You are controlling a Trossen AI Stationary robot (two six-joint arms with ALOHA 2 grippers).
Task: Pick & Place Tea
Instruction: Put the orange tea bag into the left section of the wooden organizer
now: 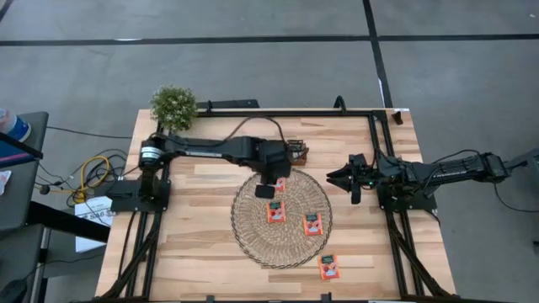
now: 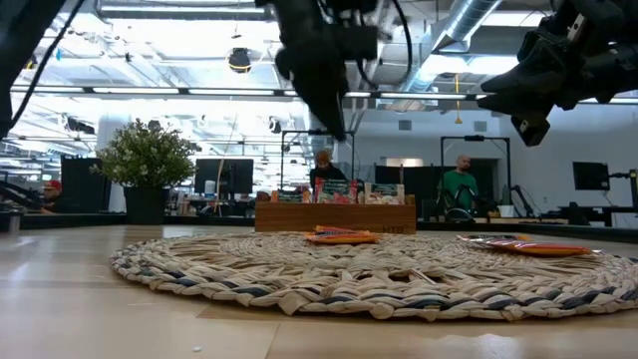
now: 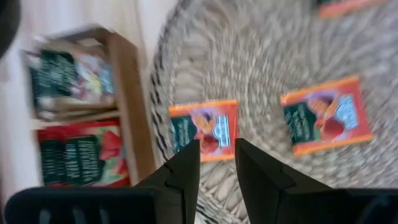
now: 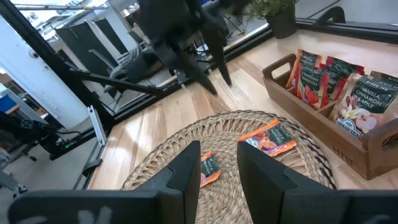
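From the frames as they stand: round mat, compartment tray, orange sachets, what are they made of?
Large round woven mat: looks like coiled natural fibre, straw or seagrass, matte; braided strands show in the low view.
Small brown wooden compartment tray: wood, visible grain, dull finish.
Flat orange tea sachets: likely printed paper or foil, smooth with a slight sheen; which one cannot be told.

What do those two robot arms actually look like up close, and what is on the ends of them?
Both arms are black, built of slim jointed segments on black bases bolted to a black frame. The left arm has a silver ring at its shoulder joint. Thin black cables run along the right arm. Each end effector, left and right, is a pair of flat, dark, wedge-shaped fingers.
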